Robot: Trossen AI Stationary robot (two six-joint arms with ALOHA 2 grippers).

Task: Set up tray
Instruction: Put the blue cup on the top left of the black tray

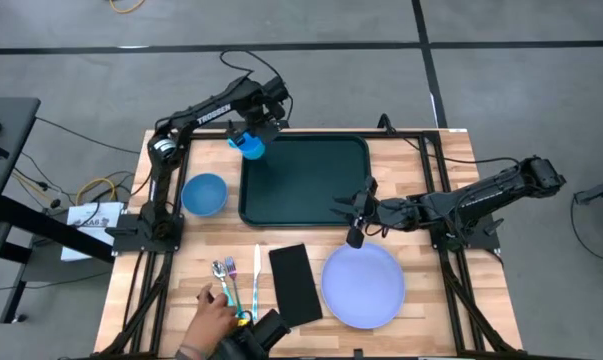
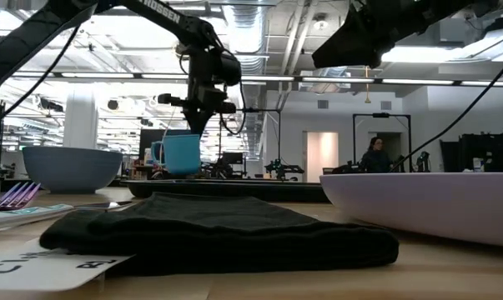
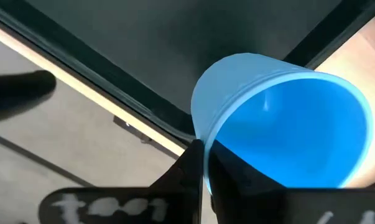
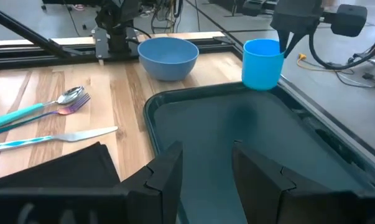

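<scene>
Holding cup [image 1: 251, 146] over tray [image 1: 306, 180] corner: left jaws clamped | right jaws open above tray

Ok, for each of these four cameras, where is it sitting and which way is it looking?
High: overhead, straight down; both arms, tray.
Low: table height, across napkin toward room; left tool holds cup.
Left wrist: down its fingers gripping the cup's rim.
Right wrist: over open right tool along tray.
Cup and tray appear in all.

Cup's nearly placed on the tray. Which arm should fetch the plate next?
Probably the right: its open gripper hovers by the tray's near edge, just beside the plate. The left gripper holds the cup across the tray.
</scene>
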